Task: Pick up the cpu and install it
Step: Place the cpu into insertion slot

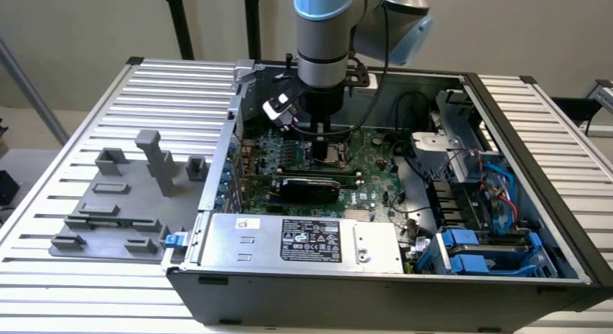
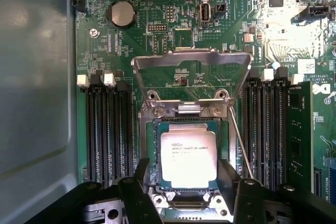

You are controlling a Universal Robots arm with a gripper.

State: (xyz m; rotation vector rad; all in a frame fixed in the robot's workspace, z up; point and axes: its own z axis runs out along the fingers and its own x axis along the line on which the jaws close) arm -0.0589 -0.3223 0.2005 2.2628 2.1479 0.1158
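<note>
Cpu (image 2: 188, 156) lies in socket (image 2: 149, 145) (wrist view), gripper (image 2: 184, 166) spread astride it.

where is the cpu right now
In the wrist view the cpu lies flat in the motherboard socket, between the two banks of memory slots, with the open gripper straddling it.

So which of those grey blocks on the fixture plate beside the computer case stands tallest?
The stepped post in the far row, between the forked block and the small block nearest the case; all others sit lower.
</note>
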